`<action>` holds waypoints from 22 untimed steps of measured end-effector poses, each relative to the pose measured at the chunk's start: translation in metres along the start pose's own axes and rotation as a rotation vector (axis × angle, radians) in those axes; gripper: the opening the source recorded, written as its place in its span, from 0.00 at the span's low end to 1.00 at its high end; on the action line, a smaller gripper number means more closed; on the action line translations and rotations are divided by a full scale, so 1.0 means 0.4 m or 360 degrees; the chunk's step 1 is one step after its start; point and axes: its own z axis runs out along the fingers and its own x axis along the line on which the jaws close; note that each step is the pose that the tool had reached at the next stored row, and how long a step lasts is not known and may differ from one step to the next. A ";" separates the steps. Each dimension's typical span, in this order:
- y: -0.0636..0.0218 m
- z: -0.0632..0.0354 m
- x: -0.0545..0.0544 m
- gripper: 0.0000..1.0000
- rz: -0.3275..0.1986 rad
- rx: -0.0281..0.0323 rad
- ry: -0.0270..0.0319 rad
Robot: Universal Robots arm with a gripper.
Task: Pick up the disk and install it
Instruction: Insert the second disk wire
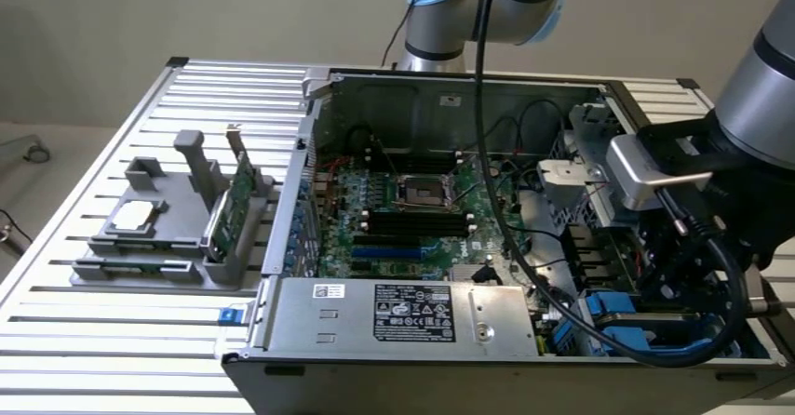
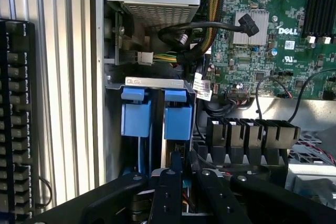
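The disk (image 2: pixel 177 121) stands on edge in the drive bay of the open computer case (image 1: pixel 323 89), its bright blue carrier facing the wrist camera. My gripper (image 2: pixel 186 192) is down inside the case at the exterior view's lower right (image 1: pixel 668 314). Its black fingers (image 2: pixel 165 192) are closed narrowly on the near end of this disk. A second blue carrier (image 2: pixel 135 116) sits in the slot right beside it. In the exterior view, the blue of the carriers (image 1: pixel 617 327) shows under the gripper, whose fingertips are hidden there.
The silver power supply (image 1: pixel 397 317) fills the case's near side, and the green motherboard (image 1: pixel 410 201) lies behind it. Black cables (image 2: pixel 199 30) and a row of black connectors (image 2: pixel 252 137) crowd the bay. A grey fixture (image 1: pixel 162 247) holding a green card (image 1: pixel 230 210) stands on the slatted table (image 1: pixel 74 341).
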 end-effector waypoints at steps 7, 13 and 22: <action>0.001 0.001 0.002 0.16 -0.0003 0.00001 -0.00006; 0.005 0.004 0.007 0.16 -0.0007 0.00000 -0.00010; 0.008 0.010 0.012 0.16 -0.0016 -0.00001 -0.00028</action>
